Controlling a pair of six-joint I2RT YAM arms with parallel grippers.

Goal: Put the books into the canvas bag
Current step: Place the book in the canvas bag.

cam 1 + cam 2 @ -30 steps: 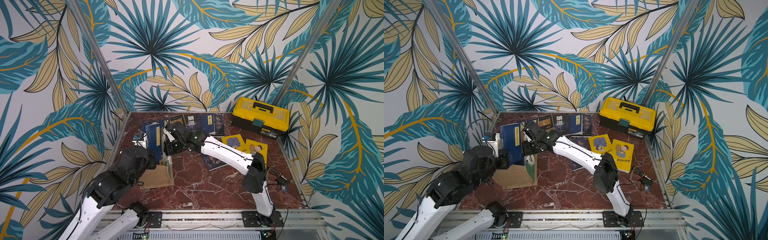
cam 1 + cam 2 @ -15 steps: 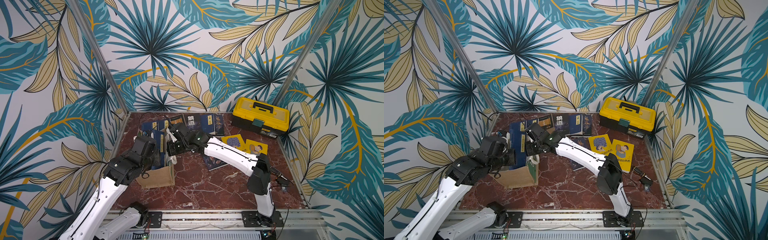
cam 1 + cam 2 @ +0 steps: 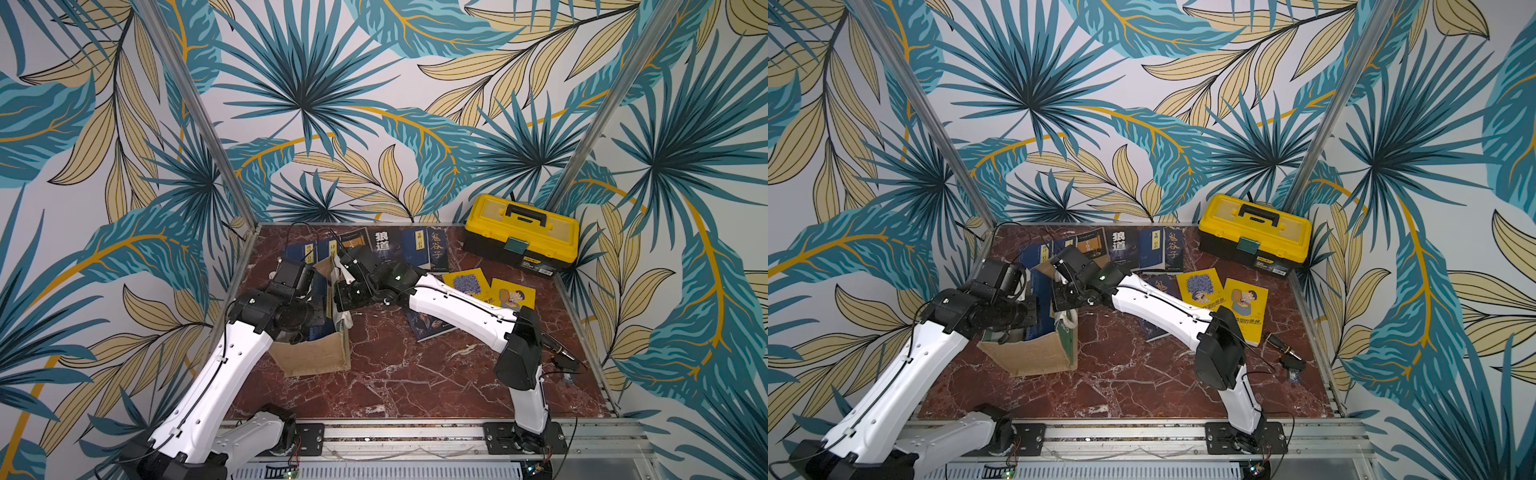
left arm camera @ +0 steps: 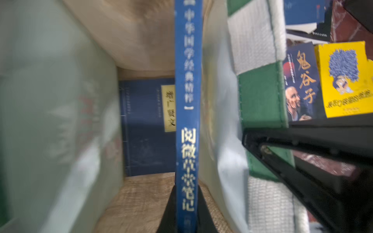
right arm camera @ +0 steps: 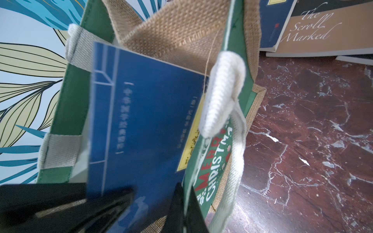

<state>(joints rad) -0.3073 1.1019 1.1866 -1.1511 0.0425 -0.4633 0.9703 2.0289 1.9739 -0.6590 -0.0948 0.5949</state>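
Lowered since a second ago, our left gripper (image 4: 184,211), pinched tight on the spine of a navy book (image 4: 187,100), holds it edge-down partway inside the canvas bag (image 3: 309,357), which our right gripper (image 5: 184,209), jaws shut on its wall, keeps open; next, we judge, we lower further and release.

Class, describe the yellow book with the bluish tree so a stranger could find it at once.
Start at the yellow toolbox in the far right corner of the table. In front of it two yellow books lie flat, side by side. Take the book nearer the canvas bag: its cover shows a bluish tree-like clump, its neighbour's cartoon figures.
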